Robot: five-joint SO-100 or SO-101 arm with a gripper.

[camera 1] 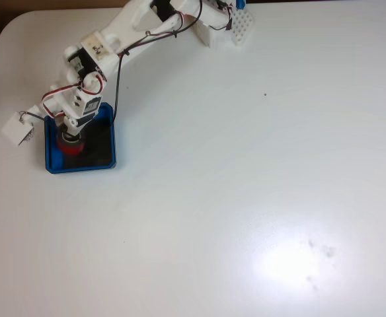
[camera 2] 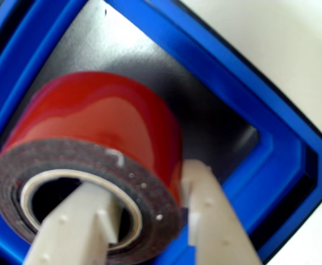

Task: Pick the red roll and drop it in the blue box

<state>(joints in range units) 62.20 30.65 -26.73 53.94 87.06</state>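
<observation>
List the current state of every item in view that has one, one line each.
red roll: gripped through its wall, one finger inside the hollow centre, one outside, held over the tray floor.
blue box: upright on the table, the roll above its black floor.
tool: shut on the red roll, positioned over the blue box.

Red roll (camera 2: pixel 103 118) (dark face); blue box (camera 2: pixel 243 94), black floor.
</observation>
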